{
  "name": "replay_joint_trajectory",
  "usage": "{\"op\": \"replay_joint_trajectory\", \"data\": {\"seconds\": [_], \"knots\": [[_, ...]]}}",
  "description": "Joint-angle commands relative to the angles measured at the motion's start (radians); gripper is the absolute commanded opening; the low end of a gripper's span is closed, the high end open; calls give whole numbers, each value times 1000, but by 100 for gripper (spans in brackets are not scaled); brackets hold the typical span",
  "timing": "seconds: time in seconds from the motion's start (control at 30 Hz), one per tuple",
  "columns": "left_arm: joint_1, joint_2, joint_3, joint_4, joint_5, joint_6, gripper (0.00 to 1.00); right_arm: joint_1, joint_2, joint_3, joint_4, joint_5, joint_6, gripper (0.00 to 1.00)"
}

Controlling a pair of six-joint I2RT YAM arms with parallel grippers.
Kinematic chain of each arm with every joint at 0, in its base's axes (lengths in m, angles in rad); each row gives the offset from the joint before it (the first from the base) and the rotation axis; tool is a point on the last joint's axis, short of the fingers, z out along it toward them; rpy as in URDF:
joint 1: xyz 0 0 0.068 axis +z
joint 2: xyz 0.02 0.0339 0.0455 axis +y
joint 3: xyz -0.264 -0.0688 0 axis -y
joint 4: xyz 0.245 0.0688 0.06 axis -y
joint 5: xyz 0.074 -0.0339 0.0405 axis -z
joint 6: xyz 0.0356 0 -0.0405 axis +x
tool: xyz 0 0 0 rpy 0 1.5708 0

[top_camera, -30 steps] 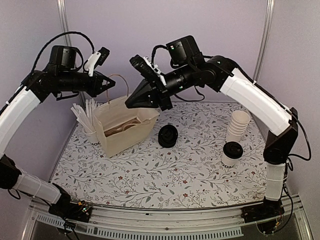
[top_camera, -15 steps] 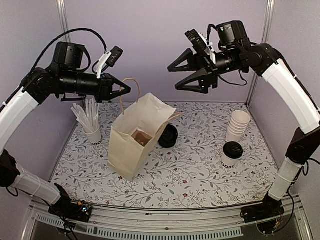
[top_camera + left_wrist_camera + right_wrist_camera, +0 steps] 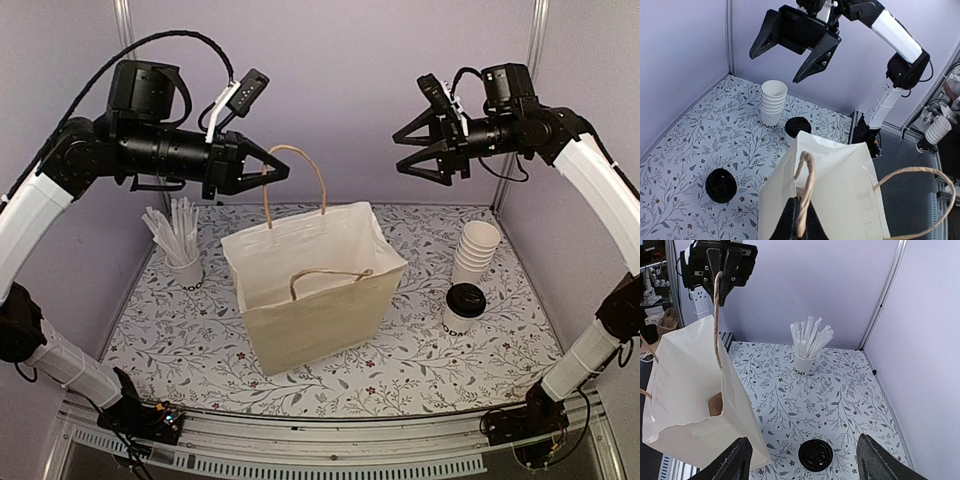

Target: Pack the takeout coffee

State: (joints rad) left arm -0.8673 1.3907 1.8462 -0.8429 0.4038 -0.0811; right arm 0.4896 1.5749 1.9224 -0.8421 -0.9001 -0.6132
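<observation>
The left gripper [image 3: 283, 175] is closed on one looped handle of the paper bag [image 3: 318, 312], which hangs upright and open-mouthed above the middle of the floral tabletop [image 3: 430, 355]. The right gripper [image 3: 400, 153] hangs high above the tabletop's right rear, jaws spread wide and empty. The takeout coffee [image 3: 464, 308] stands lidded on the tabletop to the right of the bag, just in front of a stack of cups [image 3: 477, 250]. A cup of stir sticks [image 3: 182, 258] stands to the left, and a loose black lid [image 3: 815, 455] lies behind the bag.
</observation>
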Motion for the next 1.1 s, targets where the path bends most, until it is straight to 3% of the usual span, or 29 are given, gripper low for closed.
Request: {"op": "replay_joint_trajectory", "data": {"seconds": [0.0, 0.07, 0.17, 0.2, 0.23, 0.33, 0.5, 0.8, 1.07], "knots": [[-17, 29, -32, 22, -60, 29, 25, -32, -40, -7, 37, 6, 18, 75], [-6, 11, -169, 110, -186, 39, 55, -32, -41, -17, 40, 7, 14, 75], [51, 27, -311, 220, -320, 30, 75, -32, -36, -27, 45, 4, 11, 75], [61, 45, -301, 220, -343, 29, 94, -32, -33, -26, 46, 2, 12, 75], [62, 58, -276, 215, -367, 30, 99, -32, -31, -26, 46, -3, 12, 75], [60, 36, -215, 244, -366, 30, 100, -32, -34, -31, 36, -19, 11, 75], [60, -69, -253, 325, -317, 32, 100, -32, -49, -87, 13, -22, -23, 75], [68, -120, -377, 208, -189, 129, 100, 34, -19, -178, -99, -30, -120, 79], [79, 27, -326, 40, -112, 215, 82, 225, 119, -148, -162, 83, -117, 80]]}}
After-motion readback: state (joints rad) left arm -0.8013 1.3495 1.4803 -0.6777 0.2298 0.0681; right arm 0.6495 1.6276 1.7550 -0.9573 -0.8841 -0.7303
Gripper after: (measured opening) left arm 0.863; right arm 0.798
